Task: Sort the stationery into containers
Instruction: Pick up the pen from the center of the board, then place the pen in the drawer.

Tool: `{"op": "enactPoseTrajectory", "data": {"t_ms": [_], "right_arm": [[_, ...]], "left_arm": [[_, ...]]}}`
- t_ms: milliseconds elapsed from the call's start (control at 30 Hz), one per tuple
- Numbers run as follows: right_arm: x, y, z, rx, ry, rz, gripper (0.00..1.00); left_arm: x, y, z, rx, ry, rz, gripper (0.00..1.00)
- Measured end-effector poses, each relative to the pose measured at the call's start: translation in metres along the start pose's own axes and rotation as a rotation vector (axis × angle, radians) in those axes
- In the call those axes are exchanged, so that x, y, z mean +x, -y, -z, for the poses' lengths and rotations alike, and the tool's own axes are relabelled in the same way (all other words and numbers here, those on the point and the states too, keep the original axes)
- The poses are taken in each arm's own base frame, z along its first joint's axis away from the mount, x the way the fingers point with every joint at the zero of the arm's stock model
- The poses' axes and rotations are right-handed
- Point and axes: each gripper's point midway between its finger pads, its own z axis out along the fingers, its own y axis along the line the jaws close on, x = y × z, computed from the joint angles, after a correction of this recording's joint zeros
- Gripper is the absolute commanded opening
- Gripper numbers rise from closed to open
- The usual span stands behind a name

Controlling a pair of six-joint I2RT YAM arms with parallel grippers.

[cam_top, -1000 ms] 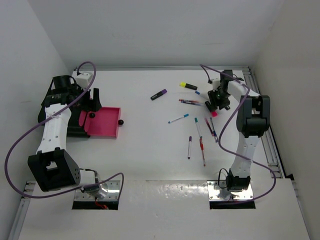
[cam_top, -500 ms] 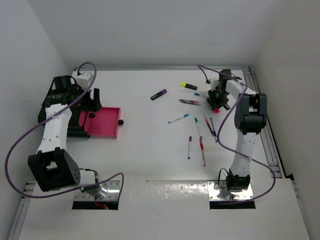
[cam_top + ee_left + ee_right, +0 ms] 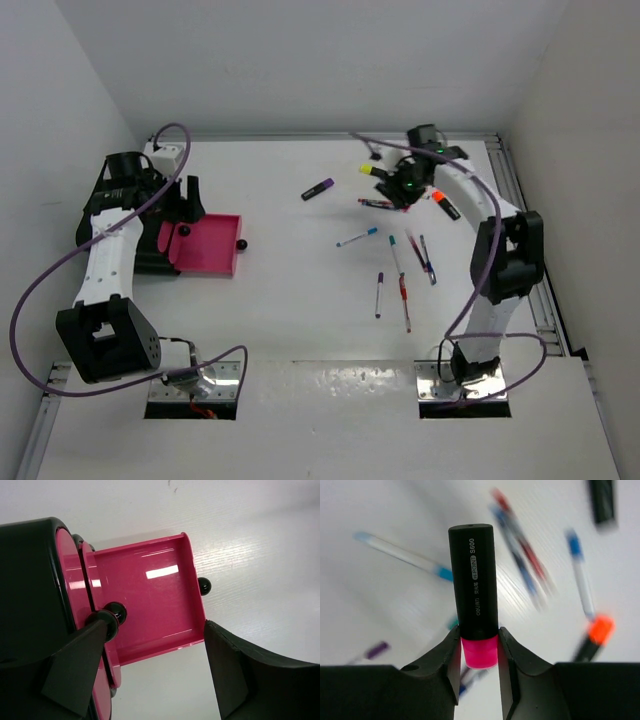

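White tabletop (image 3: 290,320), walled booth. Pink tray (image 3: 145,595) holds no stationery and sits beneath the spread left gripper (image 3: 156,630). Right gripper (image 3: 479,645) pinches a pink highlighter (image 3: 472,580) aloft over scattered pens (image 3: 401,285). Purple highlighter (image 3: 318,188) lies loose. Sorting looks barely begun.

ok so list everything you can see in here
pink highlighter: one, black body with pink end, gripped off the table
orange highlighter: one, orange and black, far right
yellow highlighter: one, yellow and black, far side
purple highlighter: one, purple and black, far centre
pens: about eight, white with blue, red or purple ends, scattered right of centre
tray: one, magenta-pink, left side
black box: one, black, beside tray, mostly hidden
table: one, white
left fingers: two, black, open above tray
right fingers: two, black, shut on pink highlighter
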Motion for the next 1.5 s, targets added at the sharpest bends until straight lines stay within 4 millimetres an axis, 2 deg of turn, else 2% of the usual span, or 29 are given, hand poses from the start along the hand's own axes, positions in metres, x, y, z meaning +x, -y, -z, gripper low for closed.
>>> {"op": "enactPoseTrajectory", "data": {"t_ms": [100,133,233,367,433,533,700,800,1067,1300,1500], "right_arm": [[-0.056,-0.078,-0.01,-0.102,0.084,0.208,0.03],[-0.072,-0.108,-0.015,-0.144,0.104,0.269,0.02],[-0.113,-0.177,-0.028,-0.24,0.158,0.394,0.02],[-0.166,-0.233,-0.05,-0.288,0.263,0.456,0.0],[-0.181,-0.253,-0.059,-0.3,0.312,0.466,0.0],[-0.192,-0.285,-0.073,-0.326,0.364,0.49,0.0],[-0.223,-0.326,-0.093,-0.356,0.47,0.497,0.0],[-0.234,-0.341,-0.101,-0.364,0.531,0.477,0.0],[-0.279,-0.363,-0.091,-0.374,0.73,0.432,0.0],[-0.285,-0.388,-0.094,-0.448,0.795,0.4,0.0],[-0.276,-0.409,-0.104,-0.513,0.794,0.419,0.0]], "left_arm": [[0.0,-0.002,0.003,0.016,0.013,0.045,0.85],[0.0,-0.006,0.004,0.018,0.019,0.068,0.85],[-0.004,-0.019,0.013,0.032,0.054,0.156,0.85],[-0.019,-0.035,0.03,0.036,0.127,0.224,0.85],[-0.024,-0.044,0.037,0.039,0.162,0.255,0.85],[-0.025,-0.051,0.045,0.052,0.193,0.298,0.85],[-0.023,-0.055,0.046,0.088,0.205,0.329,0.85],[-0.024,-0.053,0.048,0.106,0.213,0.332,0.85],[-0.024,-0.053,0.049,0.114,0.216,0.331,0.85],[-0.017,-0.06,0.052,0.1,0.211,0.336,0.85],[-0.01,-0.063,0.055,0.091,0.198,0.339,0.85]]}}
